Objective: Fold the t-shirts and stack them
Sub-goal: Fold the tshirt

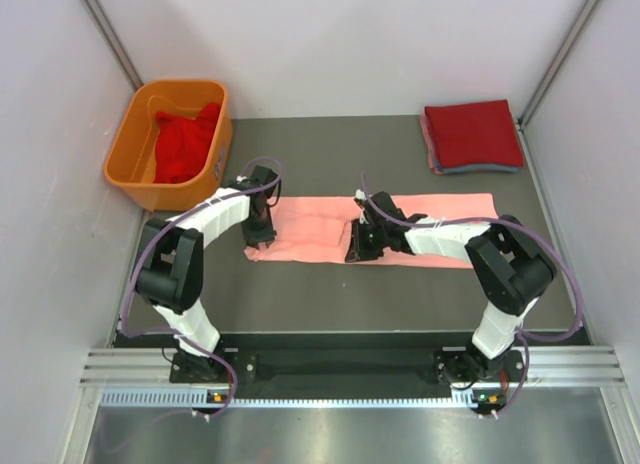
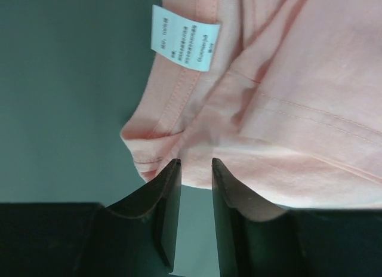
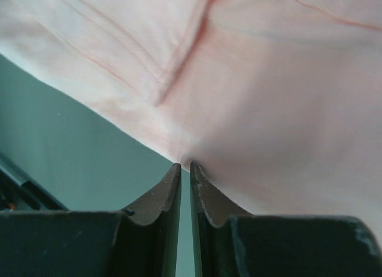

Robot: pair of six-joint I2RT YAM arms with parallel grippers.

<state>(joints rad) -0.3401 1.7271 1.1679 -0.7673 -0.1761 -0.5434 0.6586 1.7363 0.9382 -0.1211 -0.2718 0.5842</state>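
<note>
A salmon-pink t-shirt (image 1: 440, 219) lies folded into a long strip across the middle of the table. My left gripper (image 1: 262, 242) is at its left end, near the white neck label (image 2: 184, 45). In the left wrist view my left gripper (image 2: 196, 163) has a narrow gap between its jaws, and its tips straddle the edge of the shirt (image 2: 298, 98), which runs on unpinched. My right gripper (image 1: 357, 249) is at the strip's near edge. In the right wrist view my right gripper (image 3: 185, 166) is nearly shut at the smooth edge of the shirt (image 3: 268, 80), with nothing pinched.
A stack of folded tees (image 1: 472, 134), red on top, sits at the back right. An orange tub (image 1: 130, 154) at the back left holds a crumpled red t-shirt (image 1: 185, 144). White walls close in the table at both sides and the back.
</note>
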